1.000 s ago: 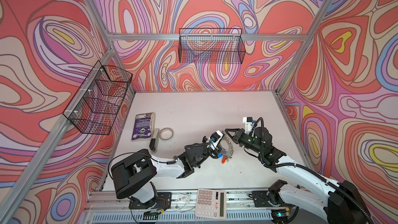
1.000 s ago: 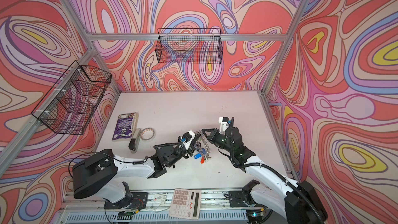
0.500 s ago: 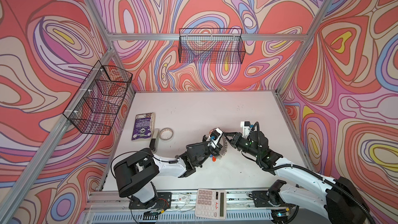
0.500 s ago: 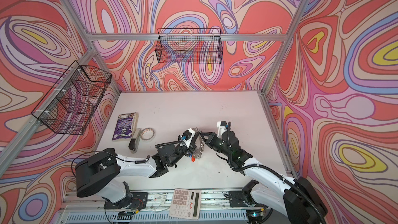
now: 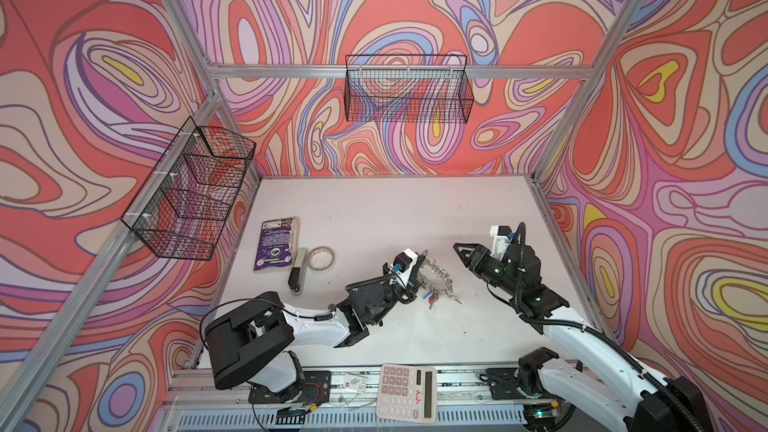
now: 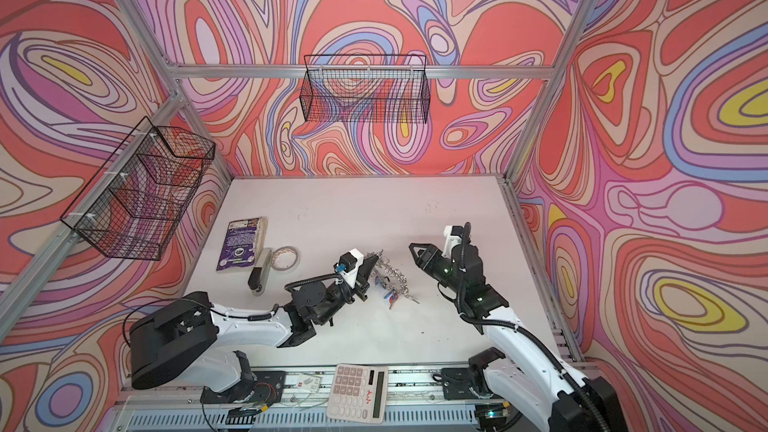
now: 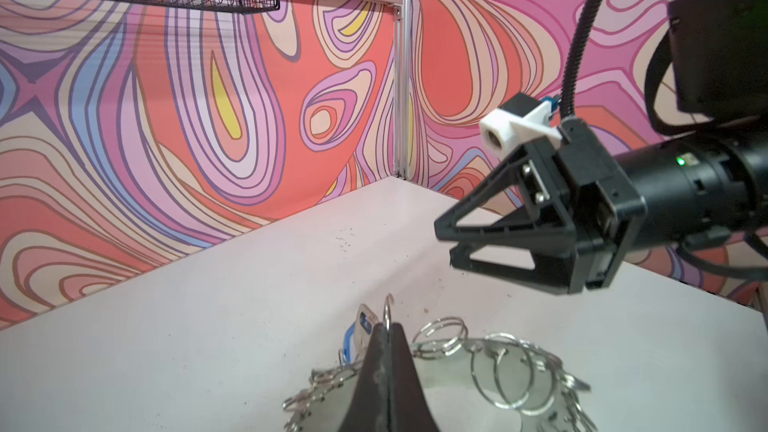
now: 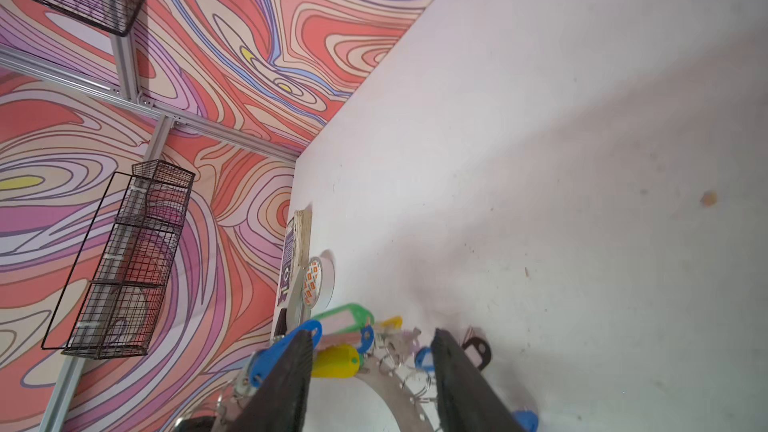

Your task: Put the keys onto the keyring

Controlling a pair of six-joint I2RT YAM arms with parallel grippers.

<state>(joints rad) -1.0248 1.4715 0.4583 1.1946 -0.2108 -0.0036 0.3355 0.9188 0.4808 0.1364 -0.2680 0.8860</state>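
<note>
Keyring (image 5: 438, 274) hangs in the air well above the table, left gripper (image 7: 388, 332) clamped on one split ring (image 7: 387, 317), right gripper (image 5: 458, 252) apart, empty, nearby; hold ring steady, grab keys (image 5: 433, 299) by tag.

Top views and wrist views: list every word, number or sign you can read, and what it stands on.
Nothing can be read for certain.
Purple book: white print on the cover, too small.
Calculator: key marks, too blurred.
Tape roll: orange marks inside the core, blurred.
</note>
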